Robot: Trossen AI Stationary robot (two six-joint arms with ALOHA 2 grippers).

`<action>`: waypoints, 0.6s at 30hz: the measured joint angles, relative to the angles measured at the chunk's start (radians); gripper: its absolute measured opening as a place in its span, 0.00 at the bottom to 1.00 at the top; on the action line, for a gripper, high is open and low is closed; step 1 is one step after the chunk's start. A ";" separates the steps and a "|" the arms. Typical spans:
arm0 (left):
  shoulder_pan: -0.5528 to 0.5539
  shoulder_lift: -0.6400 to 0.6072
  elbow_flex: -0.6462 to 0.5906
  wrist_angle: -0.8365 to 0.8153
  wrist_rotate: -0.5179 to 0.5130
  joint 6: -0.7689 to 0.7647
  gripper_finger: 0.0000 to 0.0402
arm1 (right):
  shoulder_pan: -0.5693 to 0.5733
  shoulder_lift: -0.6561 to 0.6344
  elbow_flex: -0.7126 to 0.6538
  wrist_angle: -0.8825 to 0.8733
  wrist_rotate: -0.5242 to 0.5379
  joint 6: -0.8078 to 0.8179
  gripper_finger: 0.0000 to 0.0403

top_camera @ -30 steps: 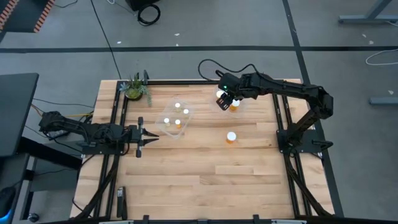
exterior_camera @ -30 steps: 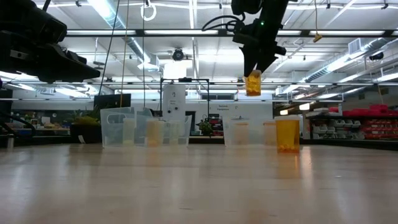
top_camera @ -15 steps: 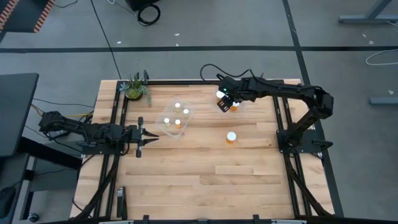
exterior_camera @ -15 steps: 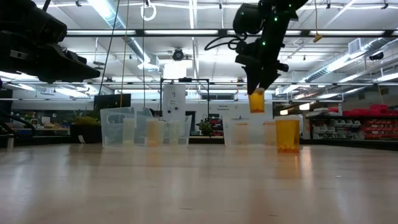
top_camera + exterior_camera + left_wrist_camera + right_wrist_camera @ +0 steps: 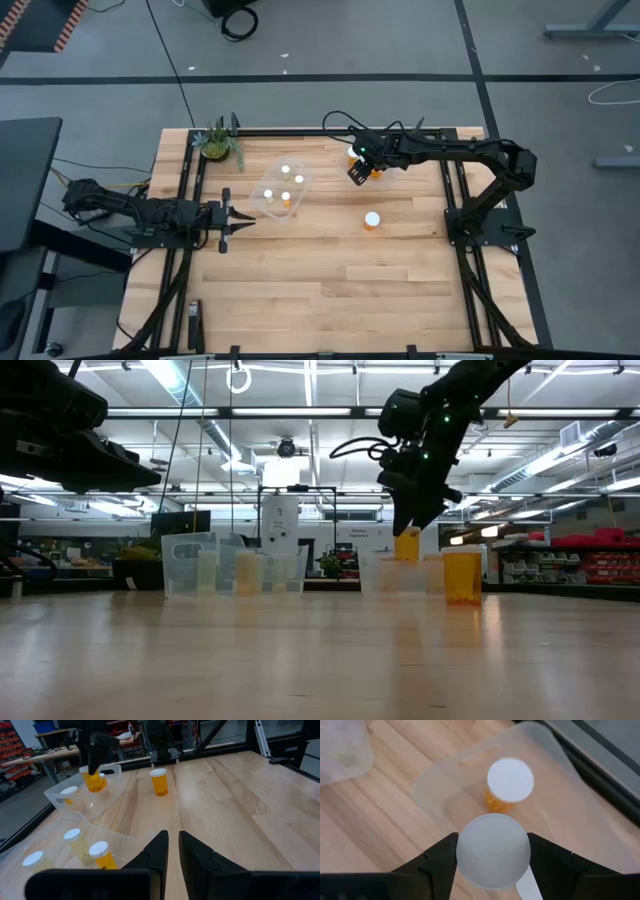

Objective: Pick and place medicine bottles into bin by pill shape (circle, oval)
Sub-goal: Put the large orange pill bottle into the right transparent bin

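My right gripper is shut on an amber medicine bottle with a white cap. It holds the bottle just above the clear bin at the table's far right. Two capped bottles stand on that bin's floor. Another bottle stands on its base on the bare wood, nearer the middle. A second clear bin to the left holds four bottles. My left gripper waits at the table's left side, slightly open and touching nothing. My right gripper pinches the bottle at its white cap, one finger on each side. The fingers slant steeply down from above. The bottle hangs upright below them, its base about level with the bin's rim and clear of the bin's floor.
A small green potted plant stands at the far left corner. Black frame rails run along the table's left and right sides. The near half of the wooden table is bare wood.
My right gripper has come straight down with the bottle, from well above the far right bin to its rim. The bottle has stayed upright in the hold.
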 joint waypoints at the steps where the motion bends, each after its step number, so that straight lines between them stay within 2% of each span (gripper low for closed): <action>1: 0.000 0.000 0.000 0.000 0.000 0.000 0.13 | -0.001 0.000 -0.012 0.013 -0.003 -0.001 0.58; 14: 0.000 0.000 0.000 0.000 0.000 0.000 0.13 | -0.026 0.000 -0.147 0.212 -0.042 -0.007 0.58; 18: 0.000 0.000 0.000 0.000 0.000 0.000 0.13 | -0.026 0.000 -0.163 0.220 -0.041 -0.007 0.58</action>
